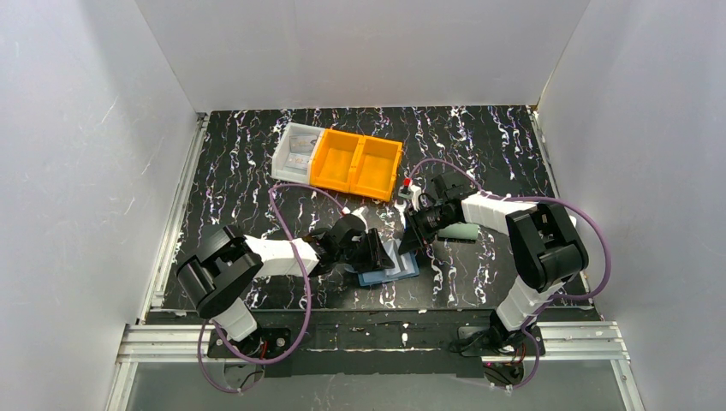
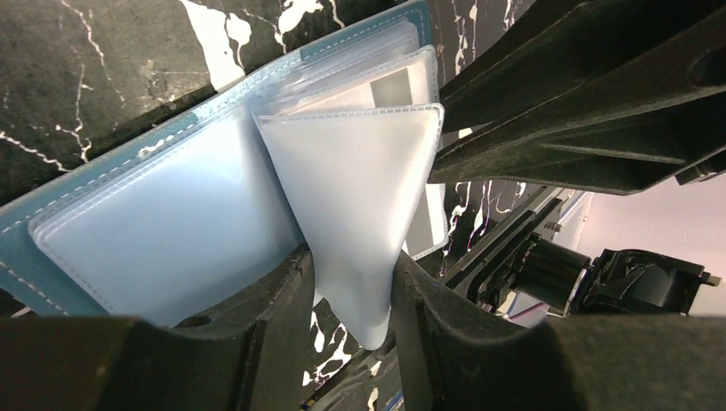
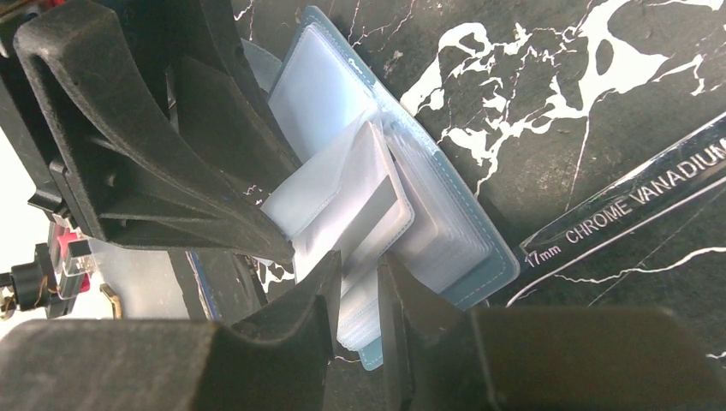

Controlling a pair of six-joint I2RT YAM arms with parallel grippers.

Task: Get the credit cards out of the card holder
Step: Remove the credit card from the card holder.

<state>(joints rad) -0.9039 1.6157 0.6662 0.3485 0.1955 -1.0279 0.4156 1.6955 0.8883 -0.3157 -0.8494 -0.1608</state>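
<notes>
Across the black marbled desk (image 1: 240,171), far at the back and well apart from the work: orange bin (image 1: 356,164) and pale tray (image 1: 280,163), touching side by side, probably parked there as drop-off spots.

Near the front edge, between the two arms: card holder (image 1: 398,270). Lies open and flat, lighter blue inside up, exposing the clear pockets to both arms at once.

Over it, both wrists, closing in from opposite sides.

Left fingers (image 2: 274,308): closed on an empty pocket leaf (image 2: 351,197). Pinch its free edge and draw it up off the stack into a taut wedge, seemingly to steady the holder and uncover the next pocket.

Right fingers (image 3: 312,317): narrowed around the edge of the loaded pocket leaf (image 3: 351,257) just beneath, not yet gripping it. Cannot tell whether they will close on plastic alone or on the card too.

Inside that leaf: one credit card (image 3: 370,212), pale with a grey band, not yet out.

Judged stage: early, extraction only being set up. Judged risk: sleeve and card sliding out together instead of parting.
</notes>
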